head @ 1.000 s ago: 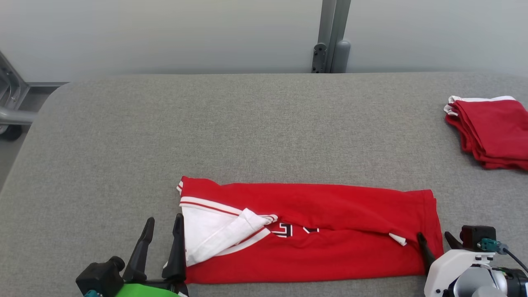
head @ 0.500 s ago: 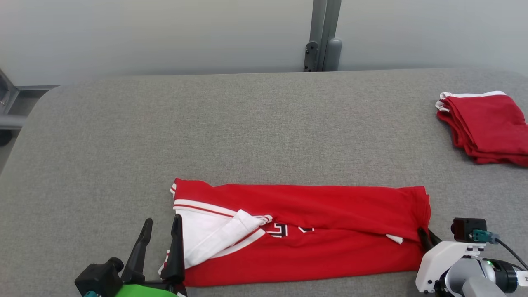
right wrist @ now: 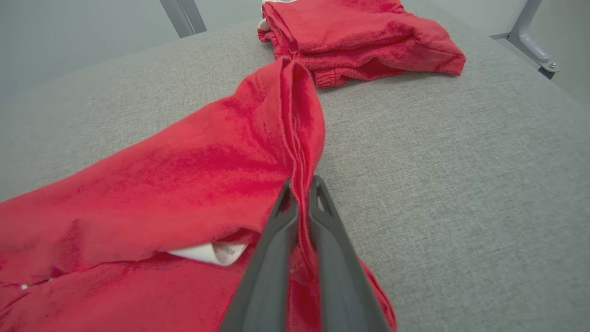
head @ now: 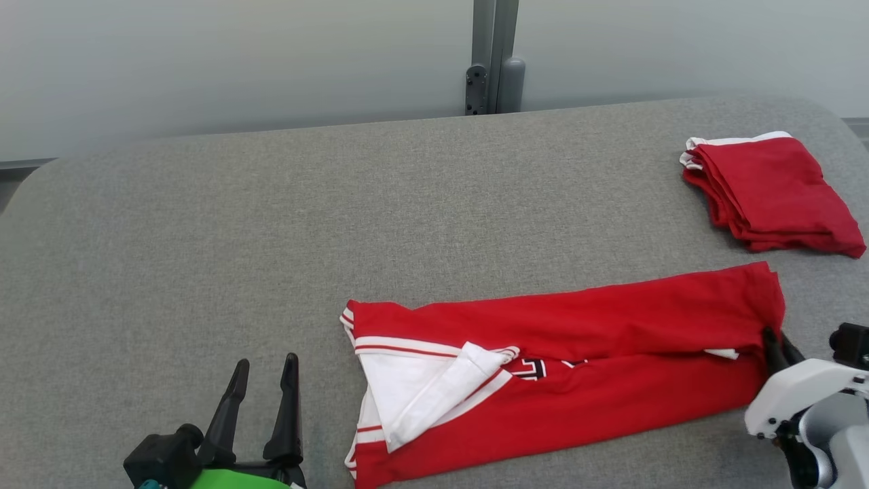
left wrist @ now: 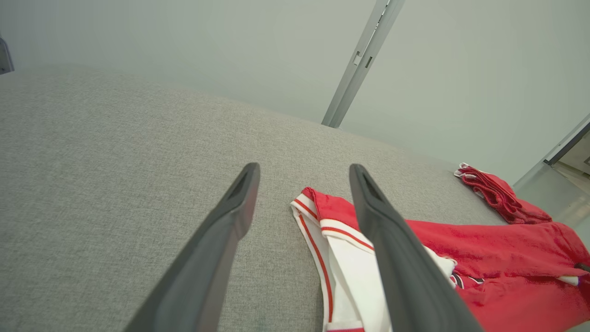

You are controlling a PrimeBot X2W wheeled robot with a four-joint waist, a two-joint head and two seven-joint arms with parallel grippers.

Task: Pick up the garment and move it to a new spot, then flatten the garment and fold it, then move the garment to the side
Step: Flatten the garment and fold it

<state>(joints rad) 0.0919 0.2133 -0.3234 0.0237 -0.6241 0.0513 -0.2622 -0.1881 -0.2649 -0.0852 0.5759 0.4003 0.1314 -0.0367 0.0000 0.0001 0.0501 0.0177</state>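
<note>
Open grey table (head: 204, 238) is being shown left of and behind the red garment (head: 611, 326). Its right edge is being pinched by the closed right gripper (head: 774, 338), near the folded stack (head: 774, 190). The left gripper (head: 266, 363) is being held open, apart from the cloth.

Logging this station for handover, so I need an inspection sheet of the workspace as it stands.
Surface: grey woven-fabric table top, flat.
Job's things: long red garment with white trim, folded lengthwise, lying on the table.
Clutter: folded red cloth stack, far right, apart from the garment.
Grippers: left gripper open, beside the garment's white end, not touching; right gripper shut on its right end.
Cables: nothing seen.
Surroundings: pale wall, grey metal post behind.
</note>
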